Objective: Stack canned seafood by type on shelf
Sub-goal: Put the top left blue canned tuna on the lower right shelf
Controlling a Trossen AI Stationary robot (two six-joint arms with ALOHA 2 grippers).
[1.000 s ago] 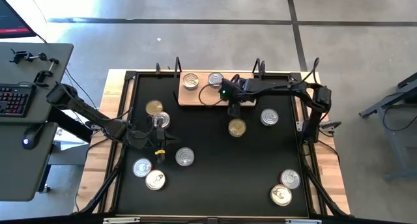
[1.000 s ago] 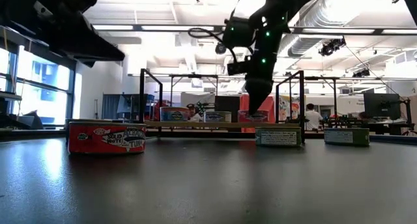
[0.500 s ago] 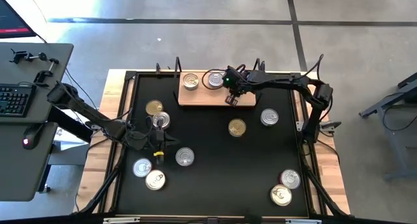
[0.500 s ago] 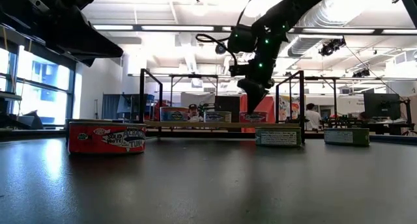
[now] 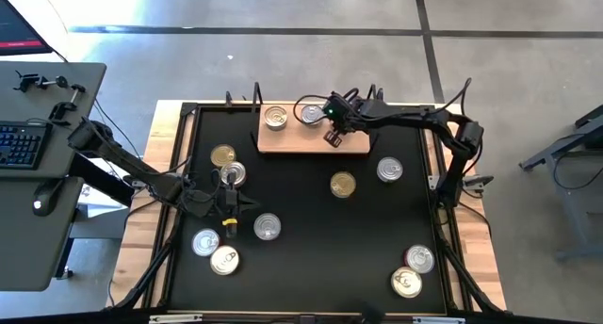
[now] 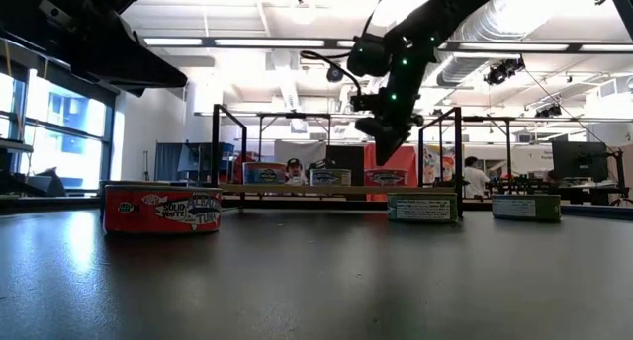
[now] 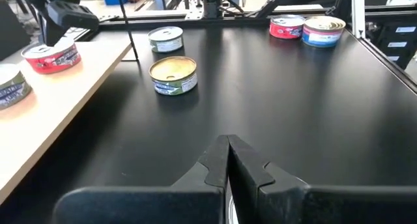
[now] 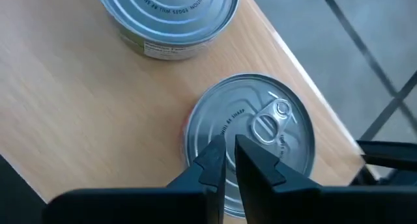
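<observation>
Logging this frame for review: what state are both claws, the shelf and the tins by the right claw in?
Right claw: shut, empty, above the pull-tab tin.
Left claw: shut, empty, low over the mat.
Pull-tab tin: upright on the shelf, sealed.
Neighbouring tin: upright on the shelf, unopened.
Shelf: partly filled.

Two slim black jointed arms, looping black cable, green light on right arm's wrist (image 5: 331, 108)

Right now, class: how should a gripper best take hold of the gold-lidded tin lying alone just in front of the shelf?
Probably from straight above, fingers spread across the gold-lidded tin's rim to pinch its short side wall. It lies flat, lid up, round and low, with open mat all around, so a side approach offers little.
</observation>
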